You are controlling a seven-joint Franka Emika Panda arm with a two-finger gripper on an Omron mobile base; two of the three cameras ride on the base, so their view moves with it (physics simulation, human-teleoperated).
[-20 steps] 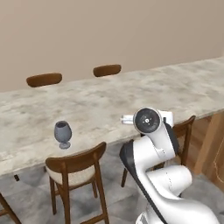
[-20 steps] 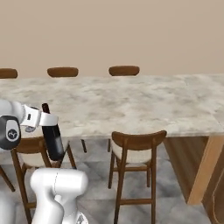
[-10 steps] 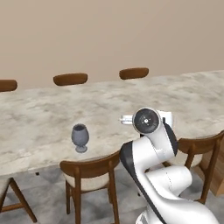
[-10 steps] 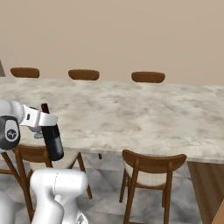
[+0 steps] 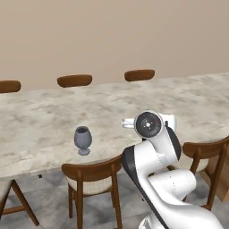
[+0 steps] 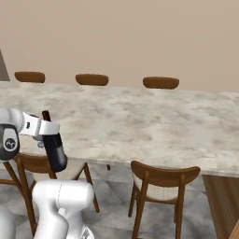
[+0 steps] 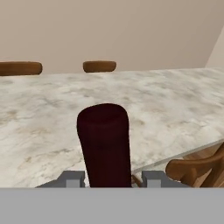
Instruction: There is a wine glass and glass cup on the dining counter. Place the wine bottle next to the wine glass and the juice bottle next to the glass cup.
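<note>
My gripper (image 6: 46,128) is shut on the neck of the wine bottle (image 6: 55,150), a near-black bottle that hangs tilted in front of the near edge of the dining counter (image 6: 140,116). In the hand view the dark-red neck (image 7: 105,140) rises between the two fingertips (image 7: 71,178), with the marbled counter top (image 7: 175,100) beyond. The wine glass (image 5: 82,140), grey and stemmed, stands upright near the counter's near edge (image 5: 40,125), left of my arm. The glass cup and the juice bottle are out of view.
Wooden chairs stand tucked at the near side of the counter (image 5: 89,175) (image 6: 161,180), another at the right (image 5: 203,150). Chair backs (image 5: 74,80) (image 6: 161,82) line the far side before a beige wall.
The whole picture has slid right in both base views, so the base has turned to the left. The bottle stays in my grip at the same pose.
</note>
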